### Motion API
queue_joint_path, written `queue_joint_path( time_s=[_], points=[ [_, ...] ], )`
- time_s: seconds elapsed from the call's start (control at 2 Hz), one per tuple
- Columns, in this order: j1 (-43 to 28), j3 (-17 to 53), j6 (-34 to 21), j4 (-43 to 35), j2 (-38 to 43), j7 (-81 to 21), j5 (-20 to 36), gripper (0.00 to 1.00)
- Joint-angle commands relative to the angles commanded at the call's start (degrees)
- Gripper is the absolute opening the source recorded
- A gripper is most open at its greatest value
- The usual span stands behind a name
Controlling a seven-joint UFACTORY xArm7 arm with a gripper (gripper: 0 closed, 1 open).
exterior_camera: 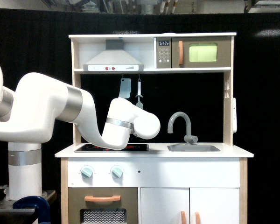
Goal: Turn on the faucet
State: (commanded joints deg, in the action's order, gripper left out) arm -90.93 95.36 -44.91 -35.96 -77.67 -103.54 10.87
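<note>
The faucet (181,124) is a matte grey toy tap with an arched spout, standing behind the small sink (193,148) on the toy kitchen's counter at the exterior view's right. Its short side lever (192,138) sits at the base. My white arm (126,126) reaches in from the exterior view's left, and its rounded wrist hangs over the black stovetop (113,148), a short way left of the spout. The gripper itself is hidden behind the wrist, so its fingers do not show.
A grey spatula (125,88) and another utensil (139,93) hang from the shelf just above the wrist. A range hood (113,60) and toy microwave (193,52) sit higher up. Two mint-green knobs (101,171) are on the front panel. The kitchen's right wooden post (228,112) stands beside the sink.
</note>
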Motion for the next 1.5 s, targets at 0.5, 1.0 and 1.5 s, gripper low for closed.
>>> queue_joint_path(
  time_s=[0.5,1.0,1.5],
  points=[
    [-15.69,1.52,10.48,-5.56,-3.83,0.96,-1.05,1.00],
    [-25.64,1.33,15.21,-11.12,-6.14,3.02,-2.52,1.00],
    [-25.09,1.31,13.12,-12.78,-6.55,4.14,-3.87,1.00]
  ],
)
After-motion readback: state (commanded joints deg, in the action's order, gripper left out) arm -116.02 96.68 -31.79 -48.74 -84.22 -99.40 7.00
